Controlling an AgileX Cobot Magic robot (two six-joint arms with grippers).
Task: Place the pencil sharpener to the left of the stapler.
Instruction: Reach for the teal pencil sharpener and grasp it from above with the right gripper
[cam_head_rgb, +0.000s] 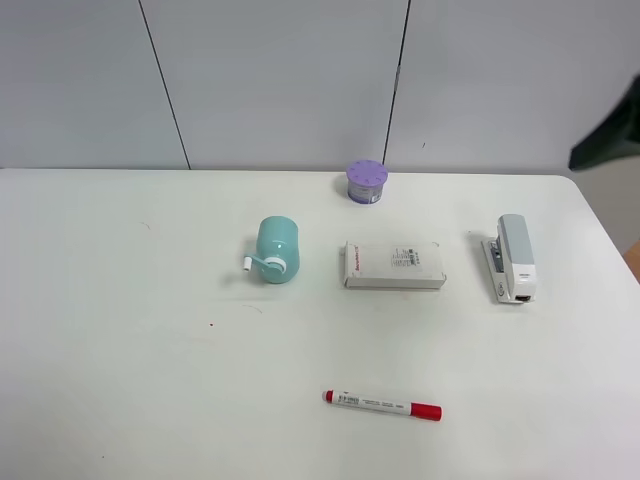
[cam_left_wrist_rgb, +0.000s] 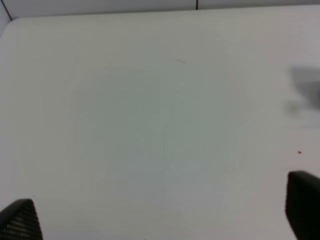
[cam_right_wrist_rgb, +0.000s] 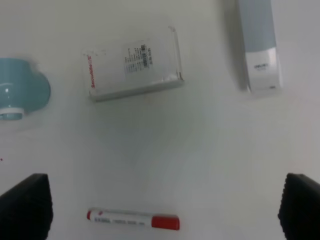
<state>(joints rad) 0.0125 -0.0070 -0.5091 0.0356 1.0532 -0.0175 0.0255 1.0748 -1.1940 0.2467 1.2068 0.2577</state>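
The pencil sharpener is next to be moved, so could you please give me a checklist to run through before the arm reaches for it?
1. The pencil sharpener lies alone, nothing touching it: ok.
2. The left end effector is open and empty: ok.
3. The right end effector is open and empty: ok.
4. Landing spot left of the stapler: the white box lies close by and the gap looks narrow: cannot tell.
5. The marker lies nearer the front edge, apart from the row: ok.
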